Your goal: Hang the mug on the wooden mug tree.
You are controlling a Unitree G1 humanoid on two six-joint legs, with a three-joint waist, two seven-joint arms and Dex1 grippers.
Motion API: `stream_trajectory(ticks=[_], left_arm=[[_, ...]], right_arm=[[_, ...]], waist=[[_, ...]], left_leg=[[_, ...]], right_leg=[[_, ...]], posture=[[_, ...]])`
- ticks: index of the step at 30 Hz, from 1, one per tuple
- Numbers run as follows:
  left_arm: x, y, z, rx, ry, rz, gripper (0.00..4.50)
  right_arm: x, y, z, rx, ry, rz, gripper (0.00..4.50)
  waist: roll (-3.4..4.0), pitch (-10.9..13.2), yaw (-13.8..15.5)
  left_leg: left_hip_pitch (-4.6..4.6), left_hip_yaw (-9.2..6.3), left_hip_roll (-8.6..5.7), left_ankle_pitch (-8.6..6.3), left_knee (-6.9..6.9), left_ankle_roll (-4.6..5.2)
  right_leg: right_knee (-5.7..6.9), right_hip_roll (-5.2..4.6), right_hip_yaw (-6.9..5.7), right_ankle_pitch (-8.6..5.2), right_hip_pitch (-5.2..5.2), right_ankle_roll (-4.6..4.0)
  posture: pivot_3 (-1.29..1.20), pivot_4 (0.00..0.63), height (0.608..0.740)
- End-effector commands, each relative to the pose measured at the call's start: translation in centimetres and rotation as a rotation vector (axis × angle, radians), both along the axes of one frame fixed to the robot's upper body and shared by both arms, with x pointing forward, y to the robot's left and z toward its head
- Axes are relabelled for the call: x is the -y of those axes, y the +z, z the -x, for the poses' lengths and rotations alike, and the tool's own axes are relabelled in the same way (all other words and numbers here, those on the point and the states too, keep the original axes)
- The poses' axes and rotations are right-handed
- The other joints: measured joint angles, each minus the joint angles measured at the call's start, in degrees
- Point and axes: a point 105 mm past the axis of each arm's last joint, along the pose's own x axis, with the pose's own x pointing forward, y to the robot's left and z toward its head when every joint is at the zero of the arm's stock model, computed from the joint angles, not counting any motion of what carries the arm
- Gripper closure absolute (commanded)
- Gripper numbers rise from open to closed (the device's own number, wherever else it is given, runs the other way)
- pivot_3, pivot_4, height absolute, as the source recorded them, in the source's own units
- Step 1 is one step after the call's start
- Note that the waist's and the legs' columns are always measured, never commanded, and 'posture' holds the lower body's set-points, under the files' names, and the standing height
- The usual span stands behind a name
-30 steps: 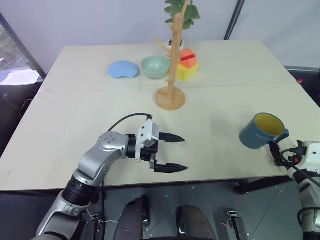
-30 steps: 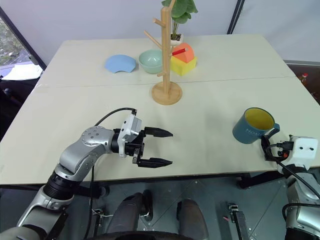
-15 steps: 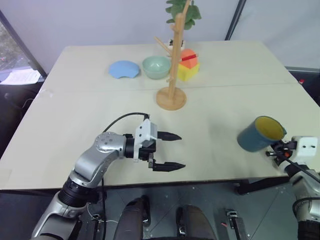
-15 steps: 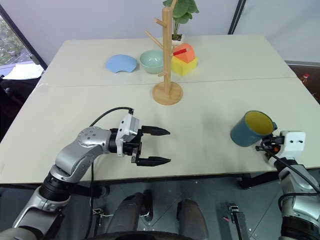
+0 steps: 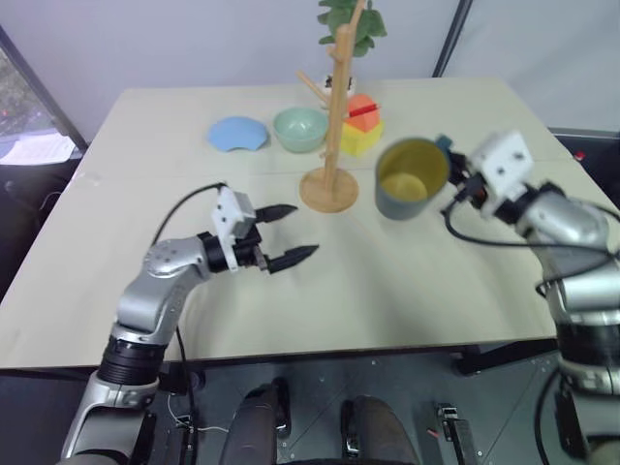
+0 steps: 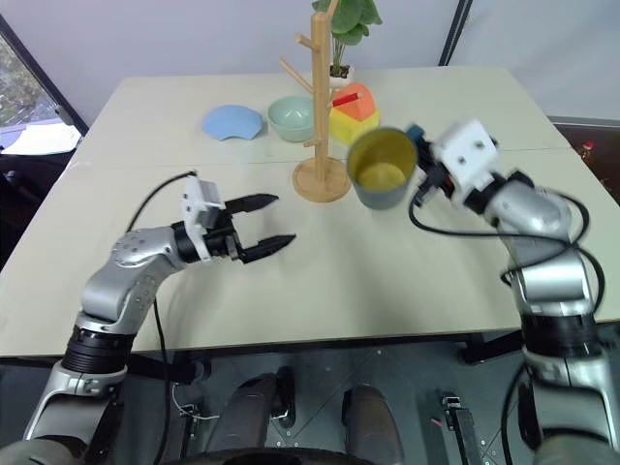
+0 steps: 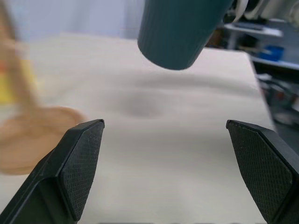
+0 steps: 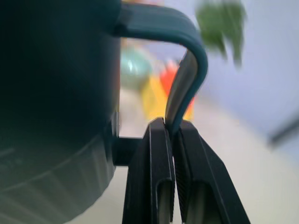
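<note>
The dark teal mug [image 5: 412,180] with a yellow inside hangs in the air, tipped so its mouth faces me, just right of the wooden mug tree [image 5: 335,107]. My right gripper [image 8: 173,140] is shut on the mug's handle [image 8: 187,60], and it reaches in from the right [image 6: 424,186]. The mug tree stands on its round base [image 5: 329,190] in the middle of the table. My left gripper [image 5: 302,231] is open and holds nothing, low over the table to the left of the tree's base. In the left wrist view the mug [image 7: 180,32] floats beyond the open fingers [image 7: 81,158].
Behind the tree lie a blue plate [image 5: 239,134], a pale green bowl [image 5: 300,129] and a yellow and red block [image 5: 363,126], with a leafy plant [image 5: 354,24] further back. The pale table [image 5: 407,281] spreads wide in front of both grippers.
My right gripper shut on the mug's handle, then lifted the mug off the table's right edge and carried it up and left to beside the tree. My left gripper swung left and away.
</note>
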Motion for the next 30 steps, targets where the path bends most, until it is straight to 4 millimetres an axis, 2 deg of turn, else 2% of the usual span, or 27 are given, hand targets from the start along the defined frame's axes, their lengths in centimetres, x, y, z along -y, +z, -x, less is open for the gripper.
stream_trajectory(ticks=[1, 5, 9, 24, 30], left_arm=[[-1.2, 1.9, -0.1, 0.060, 0.040, 0.042, 0.00], [-2.1, 2.2, 0.2, 0.077, 0.088, 0.044, 0.00], [-2.5, 2.2, 0.6, 0.080, 0.116, 0.050, 0.00], [-3.0, 2.5, 1.4, 0.084, 0.145, 0.051, 0.00], [-2.9, 3.2, 1.4, 0.094, 0.138, 0.074, 0.00]], right_arm=[[-0.6, 1.1, -2.3, 0.005, 0.017, 0.004, 4.46], [-1.5, 2.2, -5.4, 0.000, 0.046, 0.038, 4.46], [-1.9, 2.6, -6.9, -0.008, 0.062, 0.038, 4.46], [-4.2, 3.9, -8.7, -0.005, 0.109, 0.002, 4.46], [-5.0, 3.4, -9.2, -0.043, 0.104, 0.018, 4.46]], waist=[[-0.04, 0.0, -0.3], [-0.05, 0.0, -0.7], [-0.04, 0.0, -0.5], [-0.03, 0.0, -0.7], [-0.03, 0.0, -0.9]], left_leg=[[-0.05, 0.03, -0.03, -0.07, 0.06, 0.10], [-0.53, 0.25, -0.15, -0.08, 0.27, 0.24], [-0.67, 0.32, -0.09, 0.10, 0.29, 0.21], [-0.65, 0.45, -0.01, 0.09, 0.33, 0.25], [-0.68, 0.60, -0.02, 0.10, 0.36, 0.23]], right_leg=[[-0.05, -0.06, -0.01, 0.01, 0.01, 0.01], [-0.02, -0.19, 0.05, 0.22, -0.15, 0.38], [0.04, -0.05, 0.05, 0.40, -0.32, 0.72], [0.55, 0.01, 0.24, 0.45, -0.62, 0.78], [0.78, -0.04, 0.38, 0.46, -0.81, 0.77]], posture=[[0.00, 0.150, 0.740], [0.00, 0.150, 0.740], [0.00, 0.150, 0.740], [0.00, 0.150, 0.740], [0.00, 0.150, 0.740]])
